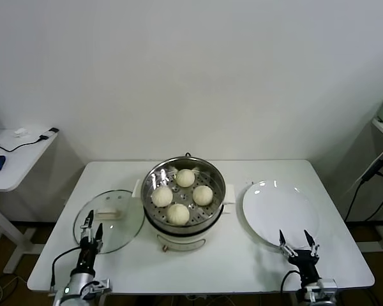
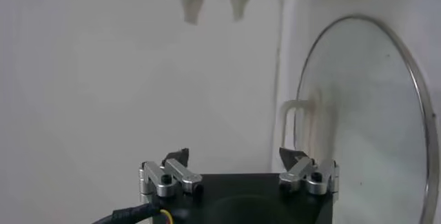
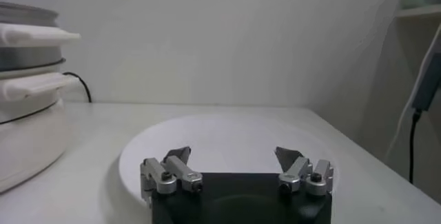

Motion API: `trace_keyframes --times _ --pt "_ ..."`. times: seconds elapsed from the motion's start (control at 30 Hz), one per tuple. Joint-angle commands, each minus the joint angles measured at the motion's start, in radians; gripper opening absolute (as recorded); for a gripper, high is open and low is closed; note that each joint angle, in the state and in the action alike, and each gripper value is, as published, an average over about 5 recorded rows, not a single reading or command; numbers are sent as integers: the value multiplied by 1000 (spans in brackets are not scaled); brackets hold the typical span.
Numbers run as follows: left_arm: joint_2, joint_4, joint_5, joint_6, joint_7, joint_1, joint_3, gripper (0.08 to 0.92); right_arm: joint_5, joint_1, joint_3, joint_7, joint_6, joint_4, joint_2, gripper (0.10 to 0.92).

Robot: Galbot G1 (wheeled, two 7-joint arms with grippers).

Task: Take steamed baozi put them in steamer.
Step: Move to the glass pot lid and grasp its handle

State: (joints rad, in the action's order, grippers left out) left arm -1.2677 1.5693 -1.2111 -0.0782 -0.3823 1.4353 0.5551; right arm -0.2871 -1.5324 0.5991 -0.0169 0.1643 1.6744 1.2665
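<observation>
Four steamed baozi (image 1: 183,187) are counted inside one steamer (image 1: 184,194), which stands at the middle of the white table (image 1: 198,261), closer to its far edge. All four lie on the perforated tray, near one another. One glass lid (image 1: 108,220) is laid flat on the table toward the left edge, just beside the steamer. One white plate (image 1: 279,213) is set toward the right edge, with nothing on it.

The left gripper (image 1: 90,232) is held at the near left corner, by the lid's near rim, its fingers spread apart and holding nothing. The right gripper (image 1: 296,243) is held at the near edge by the plate's near rim, fingers likewise apart.

No brand, label or writing can be read on anything.
</observation>
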Motion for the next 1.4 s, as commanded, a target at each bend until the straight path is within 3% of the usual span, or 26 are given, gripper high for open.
trace_keyframes --times 0.03,0.9,1.03,1.4 --pt "-16 -124 -121 -37 -25 -112 -30 823 15 -17 10 -10 -12 35 16 823" --pt "-16 -247 -123 -116 36 -261 -80 814 37 -34 25 -12 -26 80 27 823" --pt "-15 -269 -127 -102 37 -257 -80 732 41 -31 24 -11 -27 78 29 823" --pt "-6 -329 -113 -11 0 -267 -71 412 45 -31 20 -7 -29 85 27 823"
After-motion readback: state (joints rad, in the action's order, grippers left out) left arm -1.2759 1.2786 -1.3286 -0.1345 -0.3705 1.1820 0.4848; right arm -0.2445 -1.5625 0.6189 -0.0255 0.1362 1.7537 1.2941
